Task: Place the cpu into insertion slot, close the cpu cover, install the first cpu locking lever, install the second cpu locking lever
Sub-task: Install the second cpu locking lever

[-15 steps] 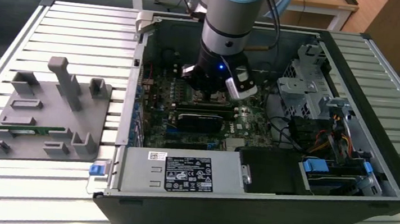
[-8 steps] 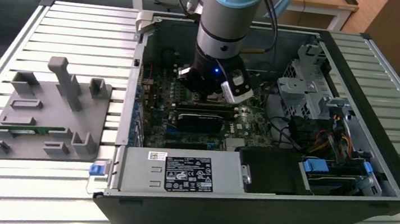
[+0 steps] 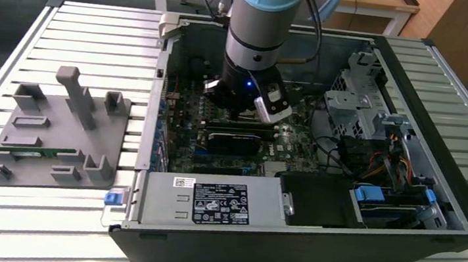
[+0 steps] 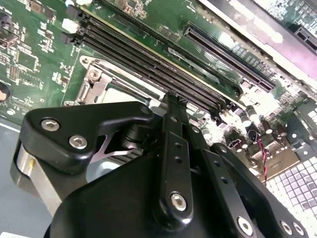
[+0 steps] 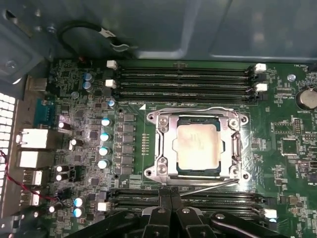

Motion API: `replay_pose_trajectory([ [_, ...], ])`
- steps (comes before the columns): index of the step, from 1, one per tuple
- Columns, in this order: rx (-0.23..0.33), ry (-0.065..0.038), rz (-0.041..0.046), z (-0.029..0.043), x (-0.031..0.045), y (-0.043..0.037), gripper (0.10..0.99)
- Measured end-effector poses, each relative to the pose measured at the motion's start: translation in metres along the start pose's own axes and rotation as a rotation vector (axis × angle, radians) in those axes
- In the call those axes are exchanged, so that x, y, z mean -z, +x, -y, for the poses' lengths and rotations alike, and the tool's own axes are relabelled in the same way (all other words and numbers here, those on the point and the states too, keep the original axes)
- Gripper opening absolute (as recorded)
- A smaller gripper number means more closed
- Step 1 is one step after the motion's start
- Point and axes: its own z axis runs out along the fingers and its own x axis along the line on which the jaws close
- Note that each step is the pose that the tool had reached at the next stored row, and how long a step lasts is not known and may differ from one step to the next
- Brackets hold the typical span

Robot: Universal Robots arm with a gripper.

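Exterior view: the blue-sleeved arm stands upright inside the black computer case, its black gripper pinched narrow, empty, just beside the silver-tan square cpu under the silver-grey cpu cover in the first wrist view.

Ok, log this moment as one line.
silver-tan square cpu: seated in socket | silver metal cpu cover: closed around it | hand: above board, beside socket, holding nothing
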Motion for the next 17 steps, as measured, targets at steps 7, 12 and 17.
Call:
replay_pose_trajectory([
  [7, 0.0, -0.004, 0.0, 0.0015, -0.0065, 0.0012, 0.106],
  [12, 0.0, -0.014, -0.0001, 0.0028, -0.0093, 0.0018, 0.106],
  [17, 0.001, -0.045, 0.0002, 0.0068, -0.0087, 0.0048, 0.106],
])
